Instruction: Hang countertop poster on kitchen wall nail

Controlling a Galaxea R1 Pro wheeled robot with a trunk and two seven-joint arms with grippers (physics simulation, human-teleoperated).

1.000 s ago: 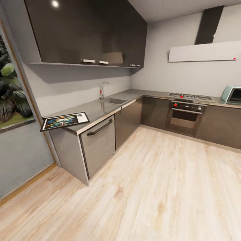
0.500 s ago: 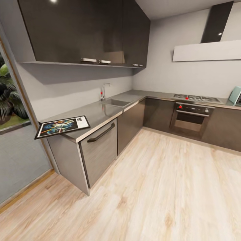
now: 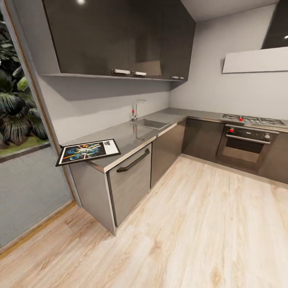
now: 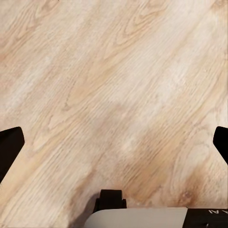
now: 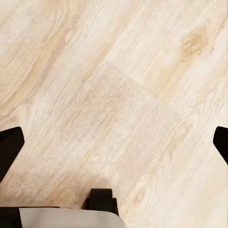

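Observation:
The black-framed Star Wars poster lies flat on the near left end of the grey L-shaped countertop, with its left end overhanging the edge. A steel sink and tap sit further along the counter. My left gripper hangs open over the wooden floor, its dark fingertips spread far apart with nothing between them. The right gripper is likewise open above bare floorboards, one dark fingertip at each side. Wall nails are too small to make out.
Dark wall cabinets hang above the counter. An oven with a hob stands at the back right under an extractor hood. A tall window with plants outside is at the left. Light wooden floor spreads ahead.
The whole head view has shifted: the counter and poster now sit further right and the oven nearer the right edge, so the camera turned left. The poster itself has not moved.

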